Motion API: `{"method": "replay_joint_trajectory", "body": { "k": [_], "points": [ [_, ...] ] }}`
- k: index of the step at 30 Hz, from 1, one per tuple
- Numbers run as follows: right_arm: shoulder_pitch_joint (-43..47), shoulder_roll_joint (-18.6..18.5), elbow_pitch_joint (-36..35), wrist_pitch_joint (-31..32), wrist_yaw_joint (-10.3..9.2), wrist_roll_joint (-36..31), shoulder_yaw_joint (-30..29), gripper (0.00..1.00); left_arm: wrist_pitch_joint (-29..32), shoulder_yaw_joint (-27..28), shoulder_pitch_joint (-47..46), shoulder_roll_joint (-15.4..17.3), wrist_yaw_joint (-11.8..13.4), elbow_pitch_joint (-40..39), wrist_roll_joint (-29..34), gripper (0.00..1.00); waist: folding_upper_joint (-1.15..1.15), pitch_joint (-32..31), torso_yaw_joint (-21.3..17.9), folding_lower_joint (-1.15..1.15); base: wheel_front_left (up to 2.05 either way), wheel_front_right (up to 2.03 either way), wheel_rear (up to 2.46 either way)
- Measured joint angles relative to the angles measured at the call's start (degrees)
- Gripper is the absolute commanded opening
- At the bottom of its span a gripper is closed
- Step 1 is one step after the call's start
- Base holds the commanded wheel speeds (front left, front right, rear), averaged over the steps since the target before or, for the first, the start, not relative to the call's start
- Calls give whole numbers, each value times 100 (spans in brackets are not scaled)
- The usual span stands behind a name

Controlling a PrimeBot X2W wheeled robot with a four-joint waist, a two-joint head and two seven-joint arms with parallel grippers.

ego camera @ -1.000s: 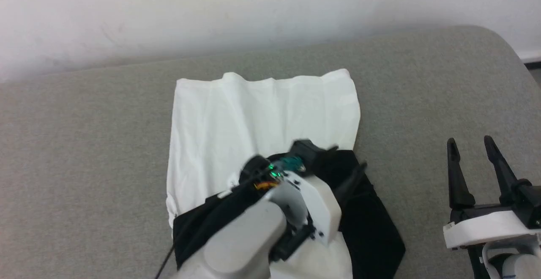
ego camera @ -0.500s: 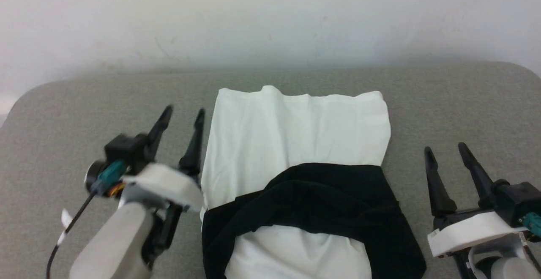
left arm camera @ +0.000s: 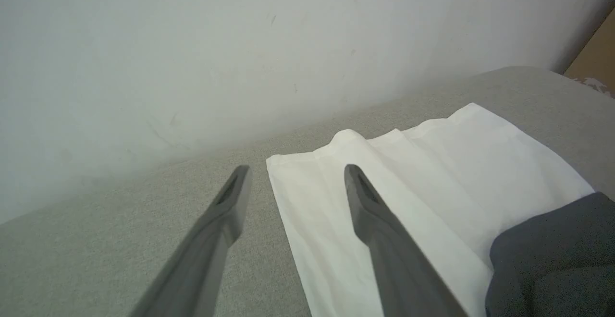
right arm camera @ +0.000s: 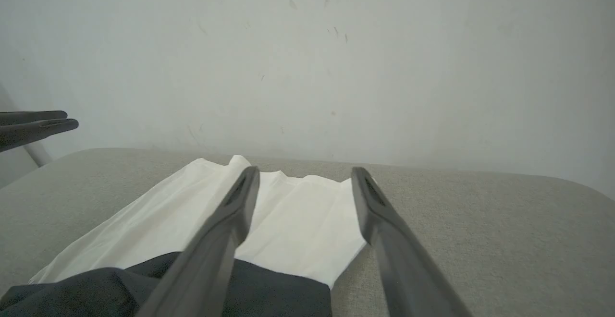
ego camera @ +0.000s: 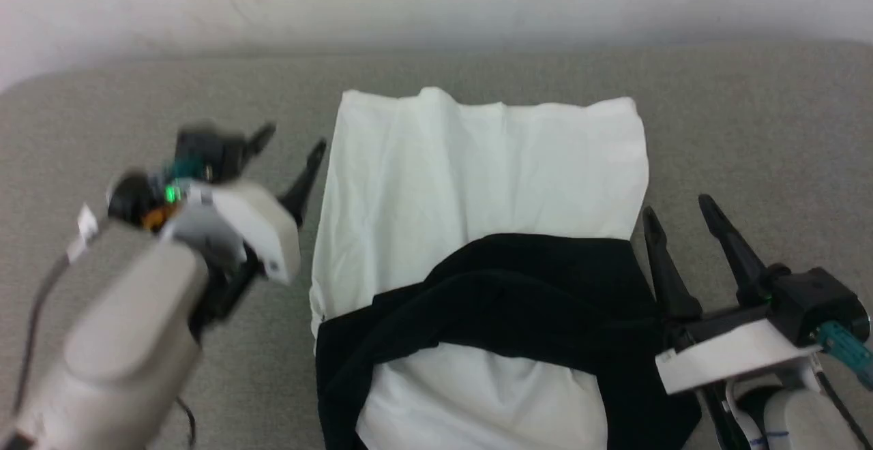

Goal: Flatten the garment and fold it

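Gripper, left (ego camera: 292, 142): the fingers are spread and hold nothing. It hovers over the grey padded surface (ego camera: 102, 116), with the cloth edge just to the right of its fingertips and apart from them.
Garment (ego camera: 477, 177): it lies on the surface between the two grippers and looks already narrowed to a tall strip.
Handling: it looks like soft, light, limp cloth, so it should sag and wrinkle wherever it is lifted. Stacked layers may slide over each other unless they are pinched together.
Hold, left side: the long white edge beside the left gripper's inner finger seems the best place to take, low down and through all the layers.
Black sleeves (ego camera: 518, 286): they lie crossed and bunched over the near part of the white body, level with the gripper bases.
Long axis: it runs the way both sets of fingers point. The straight far edge, probably the hem, lies beyond the fingertips. The near end is cut off, so I cannot tell where the neck is.
Hold, right side: the matching edge sits just to the left of the right gripper.
Gripper, right (ego camera: 676, 206): the fingers are apart and empty. Its inner finger is at the sleeve's right border, but whether it touches the cloth is unclear.
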Motion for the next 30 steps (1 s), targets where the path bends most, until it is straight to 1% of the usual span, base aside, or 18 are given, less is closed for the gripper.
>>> {"method": "replay_joint_trajectory", "body": {
  "k": [4, 7, 10, 12, 15, 18, 20, 24, 27, 30],
  "points": [
    [-180, 9, -185, 14, 0, -58, 83, 100, 968, -97, -1249, 46, -553, 568, -112, 100, 0, 408, -84, 1, 0, 0, 0],
    [-282, 24, -256, 9, -1, -69, 168, 100, 1704, -221, -2048, 73, -759, 1076, -151, 100, 0, 727, -175, 1, 0, 0, 0],
    [-371, 36, -290, -51, 0, -68, 229, 100, 2331, -267, -2683, 79, -868, 1541, -368, 100, 0, 1028, -292, 2, 0, 0, 0],
    [-419, 45, -288, -94, -1, -66, 259, 100, 2641, -314, -3010, 85, -887, 1789, -446, 100, 0, 1214, -382, 2, 0, 0, 0],
    [-471, 53, -270, -164, -1, -58, 280, 100, 3147, -311, -3333, 81, -928, 2204, -720, 100, 0, 1464, -538, 1, 0, 0, 0],
    [-488, 56, -231, -243, -1, -20, 274, 100, 3560, -387, -3500, 108, -929, 2550, -791, 100, 0, 1669, -706, 1, 0, 0, 0],
    [-501, 55, -208, -291, -1, 49, 265, 100, 3673, -389, -3557, 114, -931, 2704, -864, 100, 0, 1785, -815, 0, 0, 0, 0],
    [-534, 55, -136, -369, -1, 103, 259, 100, 3568, -390, -3688, 118, -931, 2955, -857, 100, 0, 2000, -997, 0, 0, 0, 0],
    [-561, 56, -96, -416, -1, 140, 252, 100, 3545, -464, -3801, 142, -922, 3123, -753, 100, 0, 2127, -1097, -1, 0, 0, 0],
    [-563, 55, -67, -441, -1, 141, 229, 100, 3650, -506, -3968, 145, -923, 3227, -748, 100, 0, 2219, -1159, -2, 0, 0, 0]
  ]
}}
